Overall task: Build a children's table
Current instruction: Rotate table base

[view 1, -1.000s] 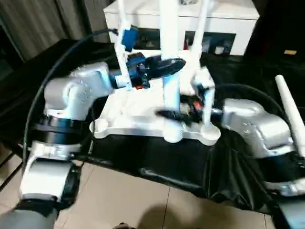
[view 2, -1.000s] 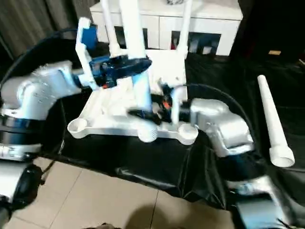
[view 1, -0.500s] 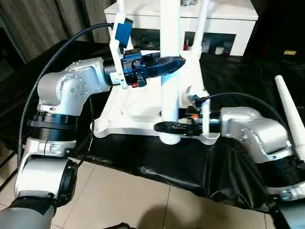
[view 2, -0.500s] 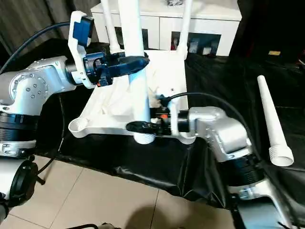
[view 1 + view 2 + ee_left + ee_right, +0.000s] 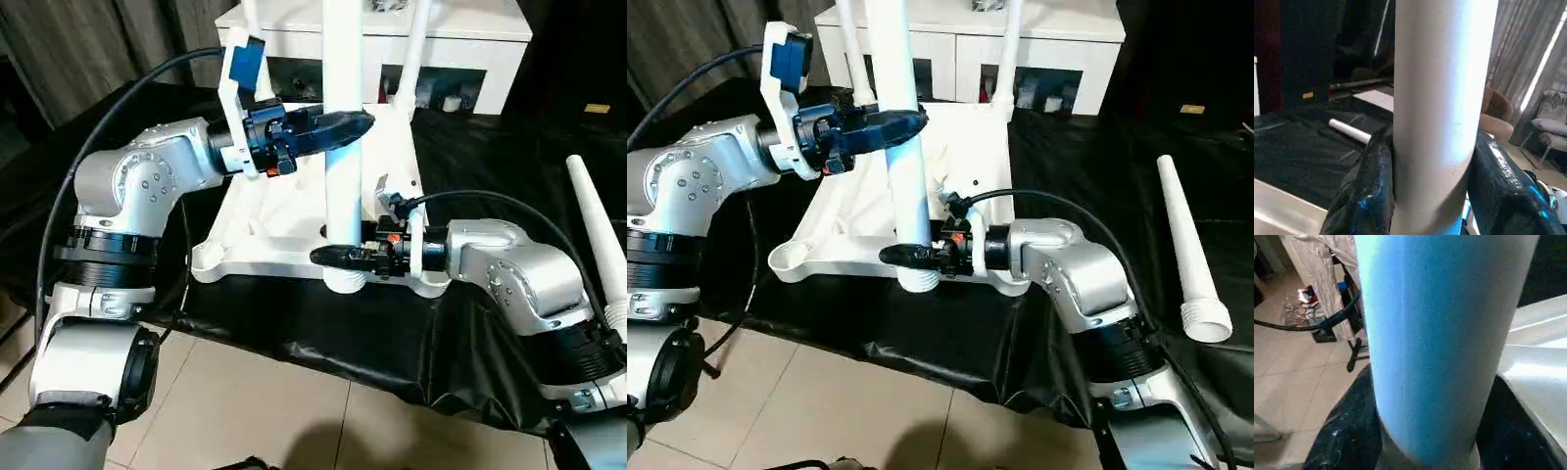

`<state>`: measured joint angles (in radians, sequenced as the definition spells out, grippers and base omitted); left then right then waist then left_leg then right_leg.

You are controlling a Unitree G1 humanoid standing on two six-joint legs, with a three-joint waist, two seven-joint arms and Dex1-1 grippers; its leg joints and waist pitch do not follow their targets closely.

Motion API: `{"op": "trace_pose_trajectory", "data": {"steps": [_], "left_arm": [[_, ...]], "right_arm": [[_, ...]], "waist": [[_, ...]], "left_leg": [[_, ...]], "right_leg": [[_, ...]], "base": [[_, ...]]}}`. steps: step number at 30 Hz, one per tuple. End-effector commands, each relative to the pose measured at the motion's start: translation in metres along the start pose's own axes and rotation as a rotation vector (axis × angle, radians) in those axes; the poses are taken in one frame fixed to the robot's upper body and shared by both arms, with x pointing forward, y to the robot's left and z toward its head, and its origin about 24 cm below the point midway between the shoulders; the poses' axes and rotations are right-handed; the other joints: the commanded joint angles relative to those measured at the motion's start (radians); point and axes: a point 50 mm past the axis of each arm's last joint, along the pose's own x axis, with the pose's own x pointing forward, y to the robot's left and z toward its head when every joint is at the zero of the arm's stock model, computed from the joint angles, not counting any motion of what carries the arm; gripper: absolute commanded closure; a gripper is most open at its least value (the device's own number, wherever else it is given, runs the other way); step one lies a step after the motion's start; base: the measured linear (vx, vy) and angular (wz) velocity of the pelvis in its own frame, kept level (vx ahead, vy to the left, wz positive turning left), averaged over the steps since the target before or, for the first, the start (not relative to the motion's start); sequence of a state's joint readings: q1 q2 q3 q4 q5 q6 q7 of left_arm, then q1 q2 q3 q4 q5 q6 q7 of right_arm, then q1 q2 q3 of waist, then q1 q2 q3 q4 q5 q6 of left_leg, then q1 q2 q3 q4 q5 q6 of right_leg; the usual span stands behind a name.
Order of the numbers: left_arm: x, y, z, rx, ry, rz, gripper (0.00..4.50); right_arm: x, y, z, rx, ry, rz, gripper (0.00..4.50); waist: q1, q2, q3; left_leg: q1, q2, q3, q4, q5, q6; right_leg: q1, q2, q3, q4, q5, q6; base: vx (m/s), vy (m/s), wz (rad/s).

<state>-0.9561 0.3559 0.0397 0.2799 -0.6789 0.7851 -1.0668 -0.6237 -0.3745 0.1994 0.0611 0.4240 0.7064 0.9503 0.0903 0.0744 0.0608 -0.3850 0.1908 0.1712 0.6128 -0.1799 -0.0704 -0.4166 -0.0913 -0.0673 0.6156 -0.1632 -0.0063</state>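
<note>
Standing upright between both arms, a white leg point(image 5: 343, 147) has its threaded end low at the near edge of the upturned table point(image 5: 284, 211), between the two near corner sockets and seemingly not yet seated in either. The table lies ribbed side up on a black-draped tabletop point(image 5: 490, 157), with two legs point(image 5: 411, 49) already upright in its far corners and a spare leg point(image 5: 593, 235) lying loose on the drape to the right.

The left jaws point(image 5: 338, 125) grip the leg about halfway up; the left wrist view shows a black finger point(image 5: 1369, 191) pressed against each side of the tube. The right jaws point(image 5: 343, 257) clasp it just above the threads, and the right wrist view again has dark pads point(image 5: 1347, 440) tight on either flank.

The leg looks like a hollow plastic tube: light and stiff, but smooth and tapered, so it would probably slip or twist in a loose hold. A low grip near the wide threaded end steers the tip; a high grip keeps it plumb. The threads likely need square alignment, since a tilted start could cross-thread or push the light table along the drape.

Both silver forearms reach in level from opposite sides, left elbow raised and bent, right arm lower with its wrist turned inward.
</note>
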Motion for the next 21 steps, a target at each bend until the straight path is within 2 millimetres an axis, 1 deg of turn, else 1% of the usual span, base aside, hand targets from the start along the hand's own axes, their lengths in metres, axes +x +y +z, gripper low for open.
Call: {"op": "trace_pose_trajectory", "data": {"steps": [1, 2, 3, 7, 8, 9, 11, 13, 16, 21], "left_arm": [[0.004, -0.007, 0.004, 0.023, 0.021, -0.072, 2.73], [0.004, -0.008, 0.004, 0.027, 0.028, -0.085, 2.73], [0.004, -0.008, 0.003, 0.028, 0.03, -0.085, 2.73], [0.004, -0.008, 0.003, 0.034, 0.041, -0.094, 2.73], [0.004, -0.009, 0.003, 0.034, 0.04, -0.098, 2.73], [0.004, -0.009, 0.003, 0.036, 0.04, -0.102, 2.73], [0.004, -0.009, 0.003, 0.037, 0.04, -0.105, 2.73], [0.004, -0.011, 0.003, 0.04, 0.045, -0.119, 2.73], [0.004, -0.012, 0.001, 0.042, 0.048, -0.129, 2.73], [0.005, -0.012, 0.002, 0.046, 0.05, -0.129, 2.73]], "right_arm": [[-0.005, -0.004, 0.01, 0.004, -0.037, -0.012, 1.61], [-0.007, -0.003, 0.011, 0.008, -0.036, 0.0, 1.46], [-0.008, -0.003, 0.011, 0.006, -0.028, 0.009, 1.38], [-0.015, -0.003, 0.012, 0.014, -0.012, 0.056, 1.22], [-0.016, -0.003, 0.012, 0.018, -0.01, 0.066, 1.22], [-0.018, -0.003, 0.012, 0.02, -0.006, 0.069, 1.22], [-0.019, -0.005, 0.012, 0.021, -0.001, 0.067, 1.22], [-0.02, -0.007, 0.013, 0.024, 0.002, 0.062, 1.22], [-0.02, -0.008, 0.016, 0.03, -0.002, 0.067, 1.22], [-0.019, -0.007, 0.017, 0.036, 0.002, 0.085, 1.22]], "waist": [[0.003, -0.001, -0.086], [0.003, 0.001, -0.086], [0.003, 0.0, -0.086], [0.004, 0.0, -0.085], [0.003, -0.001, -0.086], [0.004, -0.005, -0.085], [0.005, -0.006, -0.085], [0.005, -0.004, -0.086], [0.003, -0.008, -0.085], [0.005, -0.006, -0.086]], "left_leg": [[0.012, 0.017, -0.005, -0.063, -0.152, 0.026], [0.012, 0.016, -0.005, -0.063, -0.157, 0.029], [0.012, 0.017, -0.006, -0.063, -0.158, 0.029], [0.013, 0.017, -0.005, -0.063, -0.169, 0.03], [0.012, 0.018, -0.005, -0.062, -0.168, 0.032], [0.011, 0.017, -0.005, -0.062, -0.166, 0.033], [0.011, 0.017, -0.004, -0.062, -0.156, 0.036], [0.011, 0.017, -0.005, -0.061, -0.153, 0.036], [0.01, 0.018, -0.005, -0.061, -0.156, 0.035], [0.011, 0.018, -0.005, -0.061, -0.151, 0.037]], "right_leg": [[0.069, -0.037, 0.031, -0.058, -0.144, -0.247], [0.069, -0.036, 0.031, -0.059, -0.139, -0.25], [0.069, -0.037, 0.031, -0.057, -0.135, -0.251], [0.07, -0.037, 0.031, -0.059, -0.138, -0.256], [0.071, -0.037, 0.031, -0.058, -0.139, -0.257], [0.072, -0.038, 0.031, -0.058, -0.145, -0.256], [0.071, -0.038, 0.032, -0.058, -0.146, -0.256], [0.07, -0.038, 0.031, -0.058, -0.15, -0.256], [0.07, -0.038, 0.031, -0.059, -0.162, -0.255], [0.069, -0.037, 0.031, -0.058, -0.156, -0.255]], "base": [[0.0, 0.0, 0.0], [0.0, 0.0, 0.0], [0.0, 0.0, 0.0], [0.0, 0.0, 0.0], [0.0, 0.0, 0.0], [0.0, 0.0, 0.0], [0.0, 0.0, 0.0], [0.0, 0.0, 0.0], [0.0, 0.0, 0.0], [0.0, 0.0, 0.0]]}}
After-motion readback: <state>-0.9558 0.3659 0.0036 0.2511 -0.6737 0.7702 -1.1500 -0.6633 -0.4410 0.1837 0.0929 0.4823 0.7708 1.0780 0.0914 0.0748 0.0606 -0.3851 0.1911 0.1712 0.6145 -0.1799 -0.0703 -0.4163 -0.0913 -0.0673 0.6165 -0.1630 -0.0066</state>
